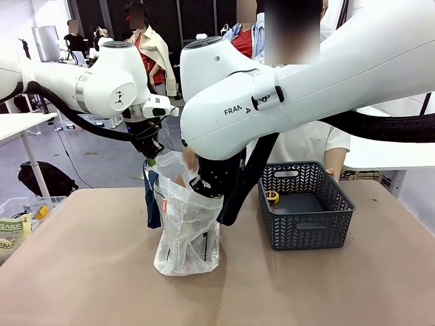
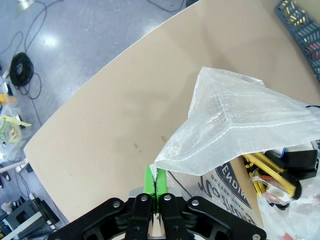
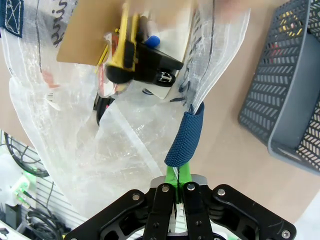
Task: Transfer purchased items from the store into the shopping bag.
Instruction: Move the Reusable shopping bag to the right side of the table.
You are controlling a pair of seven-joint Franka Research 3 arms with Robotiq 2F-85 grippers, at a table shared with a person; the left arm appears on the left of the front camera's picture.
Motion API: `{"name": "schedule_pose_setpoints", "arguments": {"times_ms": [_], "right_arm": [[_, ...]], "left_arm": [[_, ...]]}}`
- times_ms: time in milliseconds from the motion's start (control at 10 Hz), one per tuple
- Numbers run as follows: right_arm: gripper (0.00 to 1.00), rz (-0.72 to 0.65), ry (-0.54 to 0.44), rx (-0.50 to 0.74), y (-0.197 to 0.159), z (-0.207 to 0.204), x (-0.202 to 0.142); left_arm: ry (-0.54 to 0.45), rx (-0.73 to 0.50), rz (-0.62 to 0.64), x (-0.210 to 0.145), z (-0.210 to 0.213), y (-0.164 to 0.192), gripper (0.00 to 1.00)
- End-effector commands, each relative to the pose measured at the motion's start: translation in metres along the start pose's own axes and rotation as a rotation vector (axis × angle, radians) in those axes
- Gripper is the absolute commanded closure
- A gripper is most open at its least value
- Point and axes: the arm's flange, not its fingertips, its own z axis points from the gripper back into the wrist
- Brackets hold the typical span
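Note:
The shopping bag (image 1: 187,227), whitish and crinkly, stands open in the middle of the table. My left gripper (image 1: 153,155) is shut on its rim (image 2: 165,160), and the green pads (image 2: 148,181) pinch the plastic edge. My right gripper (image 1: 204,187) is shut on the opposite side, gripping the navy strap (image 3: 184,141) where it meets the rim. A navy strap (image 1: 153,204) hangs down the bag's left side. Inside lies a yellow and black item on a brown card (image 3: 132,52), (image 2: 272,175). A person's hand (image 1: 187,163) is at the bag's mouth.
A dark grey perforated basket (image 1: 307,224) stands right of the bag with a small yellow item (image 1: 272,197) inside. A clear bin (image 1: 17,221) with packets sits at the table's left edge. The person stands behind the far edge.

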Motion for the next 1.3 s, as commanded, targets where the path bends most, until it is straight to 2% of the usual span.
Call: {"name": "schedule_pose_setpoints", "arguments": {"times_ms": [0, 1200], "right_arm": [[1.0, -0.005, -0.006, 0.005, -0.0008, -0.0015, -0.0043], [1.0, -0.005, -0.006, 0.005, -0.0008, -0.0015, -0.0043]], "left_arm": [[-0.002, 0.003, 0.001, -0.0002, 0.001, 0.002, 1.0], [-0.002, 0.003, 0.001, -0.0002, 0.001, 0.002, 1.0]]}}
